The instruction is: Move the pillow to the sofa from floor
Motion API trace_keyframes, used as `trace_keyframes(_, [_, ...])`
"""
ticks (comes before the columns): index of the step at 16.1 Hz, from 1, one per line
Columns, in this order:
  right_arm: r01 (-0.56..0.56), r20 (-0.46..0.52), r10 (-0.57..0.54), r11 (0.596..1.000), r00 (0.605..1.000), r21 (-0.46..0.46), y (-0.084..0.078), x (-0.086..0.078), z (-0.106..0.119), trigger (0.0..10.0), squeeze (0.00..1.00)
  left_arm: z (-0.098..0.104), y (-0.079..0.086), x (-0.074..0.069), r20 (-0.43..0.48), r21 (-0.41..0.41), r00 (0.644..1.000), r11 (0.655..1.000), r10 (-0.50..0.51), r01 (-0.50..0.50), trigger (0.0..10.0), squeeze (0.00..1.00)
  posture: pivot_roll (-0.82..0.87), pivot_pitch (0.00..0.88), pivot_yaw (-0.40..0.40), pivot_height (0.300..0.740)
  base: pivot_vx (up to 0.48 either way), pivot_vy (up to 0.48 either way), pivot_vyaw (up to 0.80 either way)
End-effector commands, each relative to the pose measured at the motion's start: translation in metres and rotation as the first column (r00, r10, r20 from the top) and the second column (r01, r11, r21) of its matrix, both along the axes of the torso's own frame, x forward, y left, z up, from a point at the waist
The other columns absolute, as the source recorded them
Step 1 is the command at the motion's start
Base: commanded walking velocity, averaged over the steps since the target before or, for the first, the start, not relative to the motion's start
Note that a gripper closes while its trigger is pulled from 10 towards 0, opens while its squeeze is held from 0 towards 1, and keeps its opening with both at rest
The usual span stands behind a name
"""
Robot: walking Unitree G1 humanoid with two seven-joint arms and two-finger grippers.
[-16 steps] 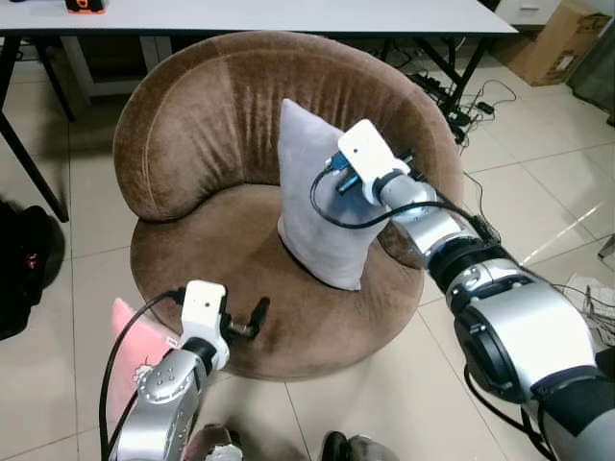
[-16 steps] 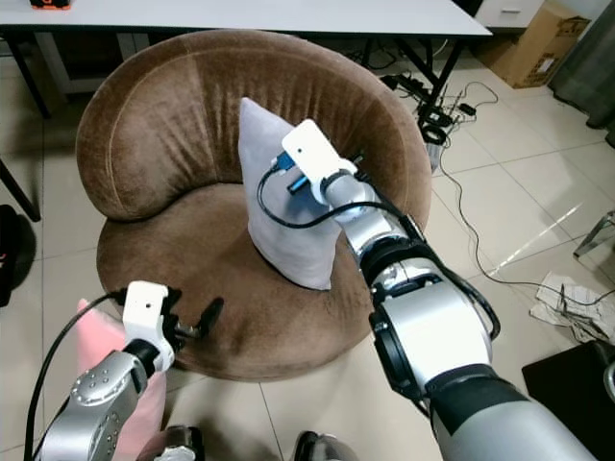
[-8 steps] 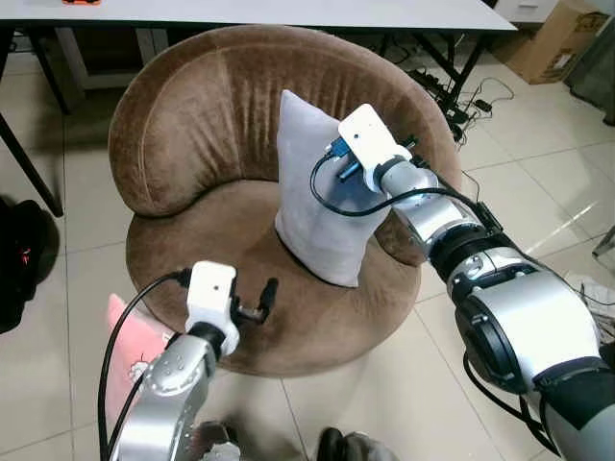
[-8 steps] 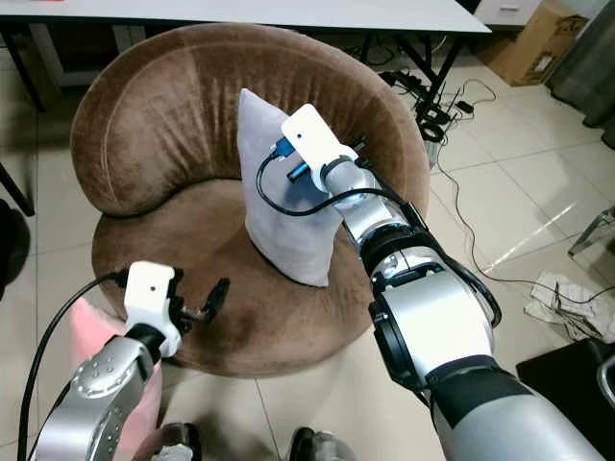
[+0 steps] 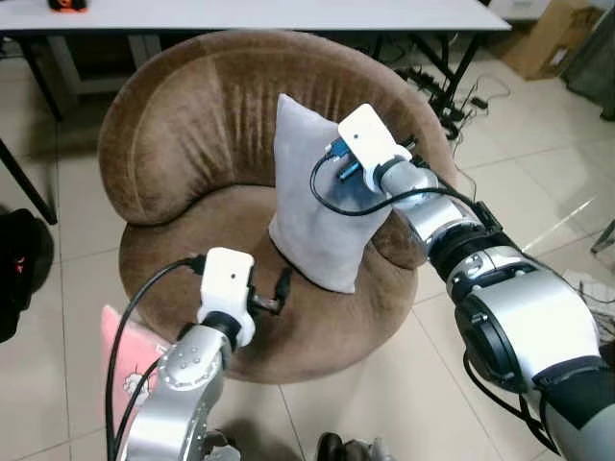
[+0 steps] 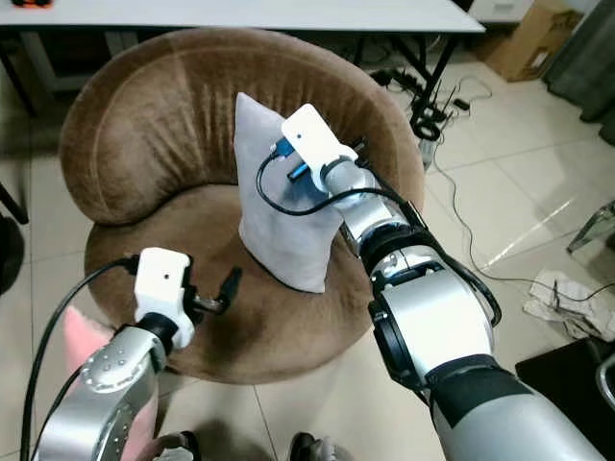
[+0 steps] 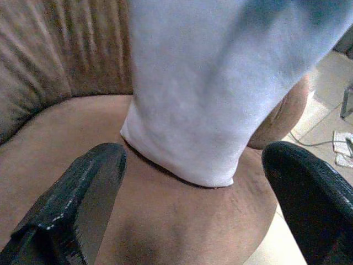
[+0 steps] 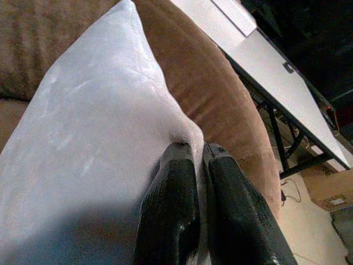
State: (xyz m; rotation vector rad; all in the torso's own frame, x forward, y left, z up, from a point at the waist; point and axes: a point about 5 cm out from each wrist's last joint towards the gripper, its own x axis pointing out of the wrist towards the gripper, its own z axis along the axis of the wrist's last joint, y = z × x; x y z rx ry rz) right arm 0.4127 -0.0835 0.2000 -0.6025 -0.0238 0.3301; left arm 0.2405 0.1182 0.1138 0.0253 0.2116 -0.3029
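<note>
A light grey pillow (image 5: 307, 192) stands upright on the seat of the round brown sofa chair (image 5: 183, 125), leaning toward the backrest on the right side. My right gripper (image 8: 193, 149) is shut on the pillow's right edge, pinching the fabric between its fingers (image 8: 171, 187). My left gripper (image 5: 282, 286) hovers open over the front of the seat, pointing at the pillow's lower corner (image 7: 187, 165). Its two fingers (image 7: 94, 182) stand wide apart, short of the pillow, with nothing between them.
A pink cushion (image 5: 130, 351) lies on the tiled floor at the chair's front left. A grey table (image 5: 288, 12) stands behind the chair, with cables (image 5: 432, 82) under its right end. A cardboard box (image 5: 548, 38) sits far right, a black bag (image 5: 19, 259) far left.
My left arm has reached forward and up over the seat, closer to the pillow's base. The right gripper keeps its hold on the pillow. The camera has shifted slightly.
</note>
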Motion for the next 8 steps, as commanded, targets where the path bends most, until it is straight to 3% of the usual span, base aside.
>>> trace_keyframes(1, [0.031,0.025,-0.031,1.0,0.999,-0.005,-0.007,0.004,0.012,10.0,0.0,-0.001,-0.006,-0.002,-0.014,-0.004,1.0,1.0,-0.012,0.012,10.0,0.0,0.25,0.153,-0.177,0.74,0.48,0.0,0.0])
trace_keyframes(5, [0.044,0.027,-0.043,0.998,0.999,-0.037,-0.01,0.005,0.014,10.0,0.0,-0.001,-0.005,-0.003,-0.036,0.01,0.999,1.0,-0.002,0.003,10.0,0.0,0.25,0.155,-0.175,0.74,0.0,0.0,0.0])
trace_keyframes(8, [0.103,0.026,-0.101,0.991,0.995,-0.085,-0.022,0.008,0.017,10.0,0.0,-0.004,0.0,-0.007,-0.05,0.007,0.999,1.0,0.004,-0.004,10.0,0.0,0.27,0.172,-0.177,0.74,0.0,0.0,0.0])
